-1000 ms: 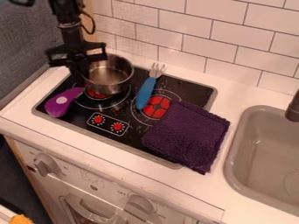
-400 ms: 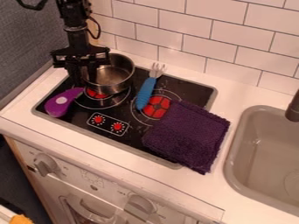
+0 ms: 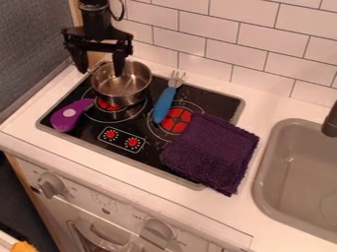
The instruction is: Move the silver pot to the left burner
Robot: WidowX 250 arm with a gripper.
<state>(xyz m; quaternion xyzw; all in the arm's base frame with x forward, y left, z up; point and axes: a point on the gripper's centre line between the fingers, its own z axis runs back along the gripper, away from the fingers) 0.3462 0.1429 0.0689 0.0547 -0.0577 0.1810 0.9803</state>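
A black robot hand (image 3: 101, 72) hangs down at the upper left of the camera view, its two fingers pointing downward and spread well apart. The silver pot (image 3: 123, 84) is just below and to the right of the hand, upright, its handle (image 3: 99, 65) seen between the fingers. The finger on the right hangs over the pot's opening, overlapping its left part; whether it touches the metal, I cannot tell. The pot sits over the back part of the left burner (image 3: 109, 105), whose red centre shows at the pot's front edge.

Below the hand and slightly left lies a purple toy (image 3: 66, 118) with a pale round spot. To the right of the hand, past the pot, lies a fork with a blue handle (image 3: 164, 104). Farther along in that direction, and lower, is the red right burner (image 3: 176, 121), partly under a folded dark purple cloth (image 3: 212, 152). The cloth reaches past the edge of the black stovetop (image 3: 85, 133) onto the white bench (image 3: 39, 142). Farthest to the right of the hand are a beige sink (image 3: 296, 172) and a dark faucet (image 3: 331, 120).
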